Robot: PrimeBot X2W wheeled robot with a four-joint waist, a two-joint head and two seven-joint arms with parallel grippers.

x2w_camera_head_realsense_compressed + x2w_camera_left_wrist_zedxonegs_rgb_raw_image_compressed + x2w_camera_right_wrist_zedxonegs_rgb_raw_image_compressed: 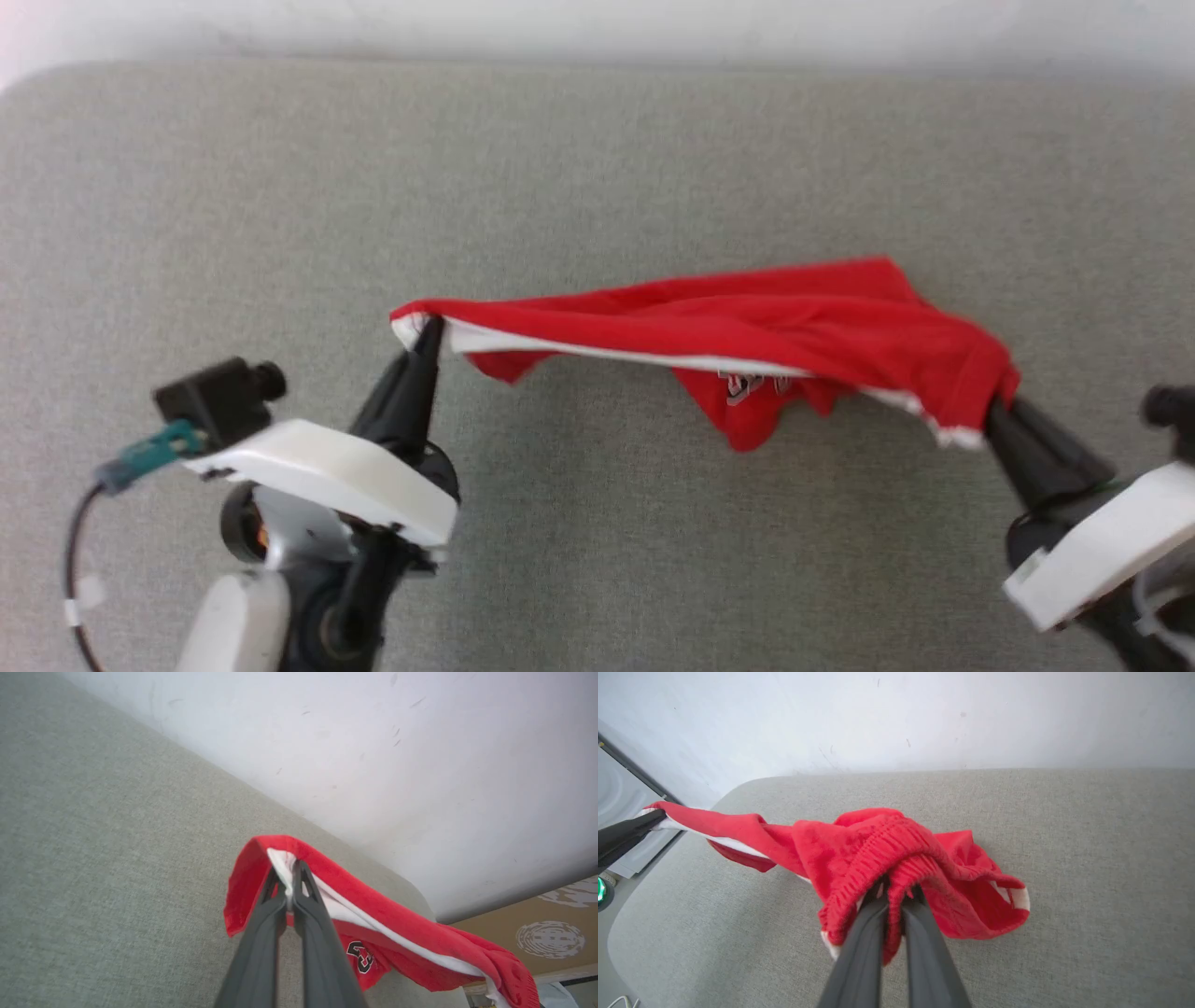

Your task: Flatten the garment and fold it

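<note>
The red shorts (747,322) hang stretched between my two grippers above the grey padded surface (597,168), sagging in the middle where a dark number print (359,956) shows. My left gripper (431,327) is shut on the white-trimmed corner at the left end (282,863). My right gripper (994,406) is shut on the gathered elastic waistband (896,858) at the right end. In the right wrist view the shorts (878,854) bunch over my fingers (873,924), and the left gripper's dark fingers (626,833) hold the far end.
A white wall (597,28) runs behind the grey surface. In the left wrist view a brown cardboard box (546,933) with a round print stands beyond the surface's edge. A grey panel (621,798) and floor lie off the rounded corner in the right wrist view.
</note>
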